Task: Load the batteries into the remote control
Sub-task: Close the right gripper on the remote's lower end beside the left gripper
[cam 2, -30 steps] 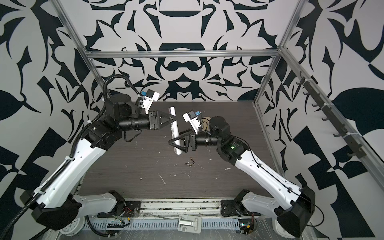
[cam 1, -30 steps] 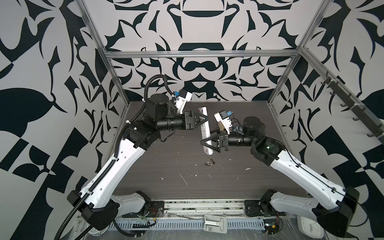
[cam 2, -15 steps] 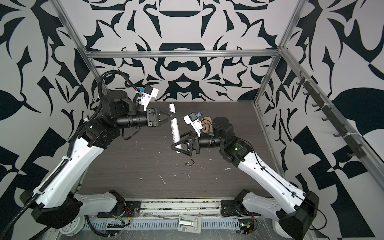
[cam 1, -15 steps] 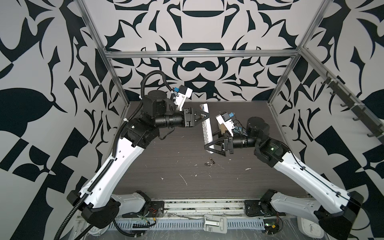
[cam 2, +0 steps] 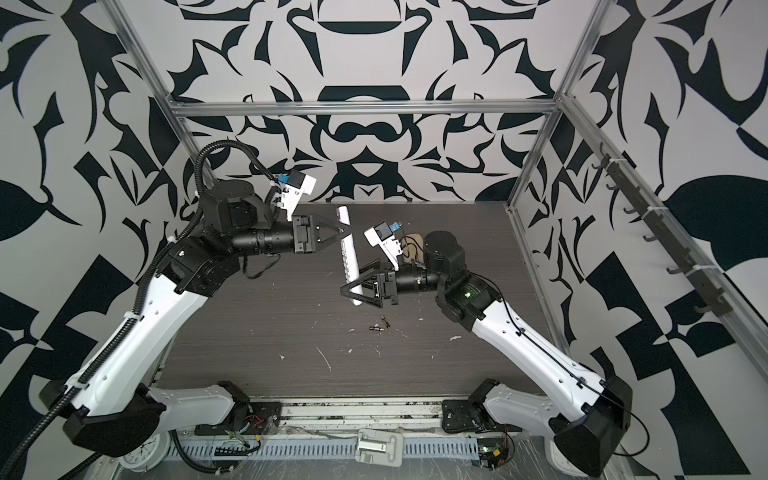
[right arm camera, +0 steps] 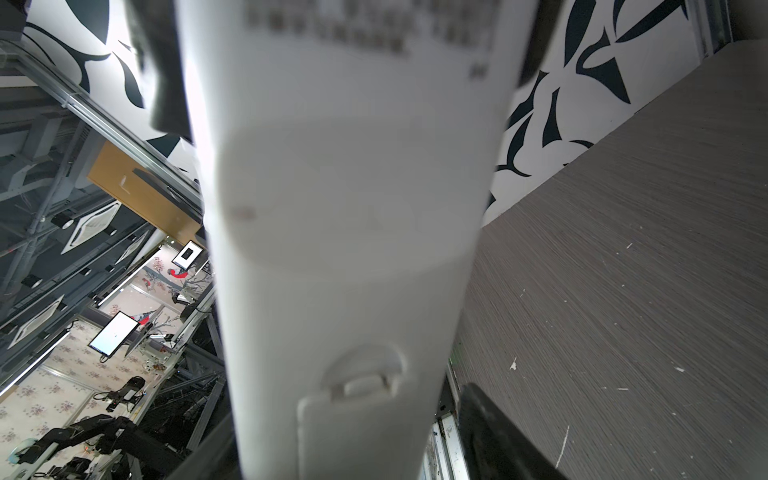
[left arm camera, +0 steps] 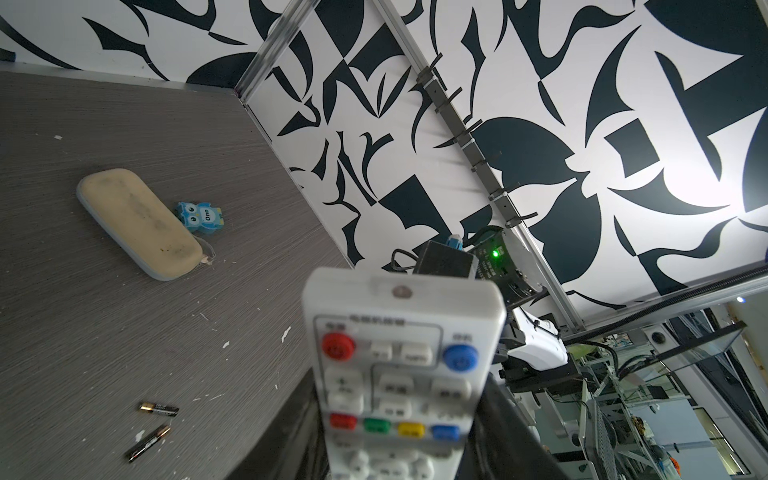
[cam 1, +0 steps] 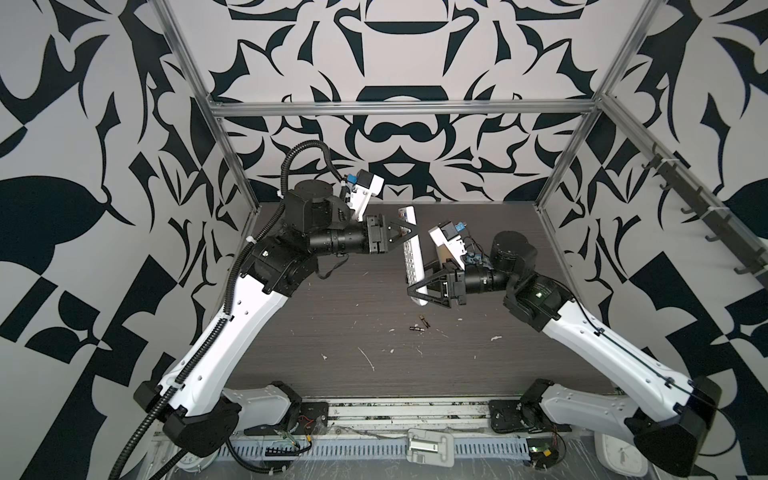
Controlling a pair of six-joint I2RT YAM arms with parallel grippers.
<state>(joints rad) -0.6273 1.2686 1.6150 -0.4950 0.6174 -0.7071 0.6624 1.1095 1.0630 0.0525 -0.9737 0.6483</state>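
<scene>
So the left pincer (cam 1: 410, 235) is clamped on the remote control (cam 1: 413, 259), right pincer (cam 1: 415, 296) spread loosely around its lower end.

The long slim white remote control (cam 1: 413, 257) hangs tilted above the middle of the dark wood-grain bench (cam 1: 332, 332) and blocks the centre. The left tool (cam 1: 411, 235) clamps its far half. The right tool (cam 1: 414, 296) straddles its near end, with a gap beside one finger (right arm camera: 498, 436). On the bench just in front of that end lie two slim dark batteries (cam 1: 417, 328), close together, with only small white scraps (cam 1: 368, 357) around them. The front and left of the bench are open. Behind the right arm's wrist, a beige oblong case (left arm camera: 137, 222) and a small blue owl figure (left arm camera: 201, 216) just beside it take up room.
</scene>
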